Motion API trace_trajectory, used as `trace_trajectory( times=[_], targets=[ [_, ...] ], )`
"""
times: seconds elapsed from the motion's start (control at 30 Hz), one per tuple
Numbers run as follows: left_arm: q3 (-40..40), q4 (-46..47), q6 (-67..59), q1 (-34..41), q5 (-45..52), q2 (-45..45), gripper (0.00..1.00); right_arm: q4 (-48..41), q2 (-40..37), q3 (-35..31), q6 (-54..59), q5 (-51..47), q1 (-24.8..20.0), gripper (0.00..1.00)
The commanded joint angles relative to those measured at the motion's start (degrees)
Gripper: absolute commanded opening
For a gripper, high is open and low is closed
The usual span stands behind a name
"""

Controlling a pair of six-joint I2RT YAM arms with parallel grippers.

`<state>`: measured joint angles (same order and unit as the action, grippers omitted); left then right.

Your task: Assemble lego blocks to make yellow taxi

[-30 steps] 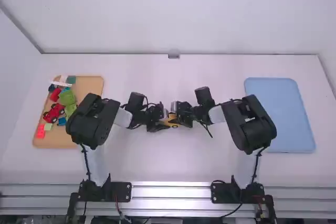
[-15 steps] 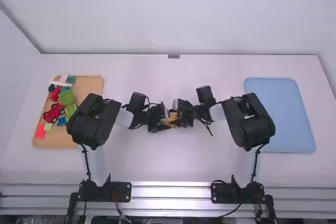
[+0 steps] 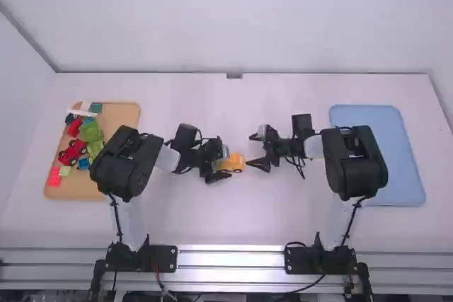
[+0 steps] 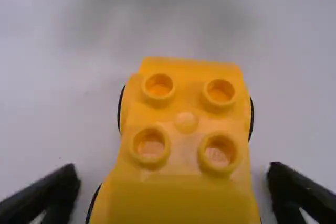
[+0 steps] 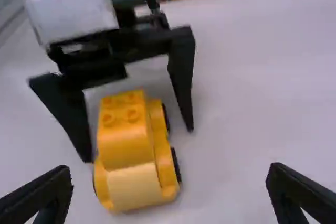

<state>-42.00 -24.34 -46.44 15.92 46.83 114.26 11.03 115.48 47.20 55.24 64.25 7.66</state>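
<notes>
The glossy yellow plastic toy taxi (image 3: 235,163) stood on the smooth white table (image 3: 226,213), around the middle of the high view. Half a second earlier, the black two-finger right gripper (image 3: 250,150) was close at the taxi; now it had moved back toward its own side, and there was a gap between them. Its fingers were spread apart and had released everything. The black two-finger left gripper (image 3: 226,163) remained at the taxi, with its fingers also apart, one at each side, not clenched. The taxi had a blocky upper part with four round, hollow studs (image 4: 150,147), and a paler, smooth, sloping face (image 5: 134,185) below it. Round black wheels (image 5: 176,165) showed at its sides, and it stood upright.
</notes>
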Motion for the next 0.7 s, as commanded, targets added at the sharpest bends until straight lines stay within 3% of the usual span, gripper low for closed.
trace_trajectory(
  times=[0.0,0.2,0.37,0.67],
  targets=[
    [-1.6,3.2,1.7,0.2,-2.6,-1.0,0.99,0.9,-1.2,-2.8,1.9,-6.1,0.8,0.99],
    [-7.0,21.3,1.6,0.2,-7.6,-8.9,0.99,11.5,1.2,-5.4,-6.1,-11.1,5.7,0.99],
    [-12.1,36.7,1.6,0.2,-13.9,-17.6,0.99,16.3,2.3,-4.7,-6.0,-13.7,11.0,0.99],
    [-9.2,42.1,1.7,0.2,-16.5,-34.0,0.99,13.7,2.3,-1.3,-5.9,-19.6,16.4,0.99]
  ],
)
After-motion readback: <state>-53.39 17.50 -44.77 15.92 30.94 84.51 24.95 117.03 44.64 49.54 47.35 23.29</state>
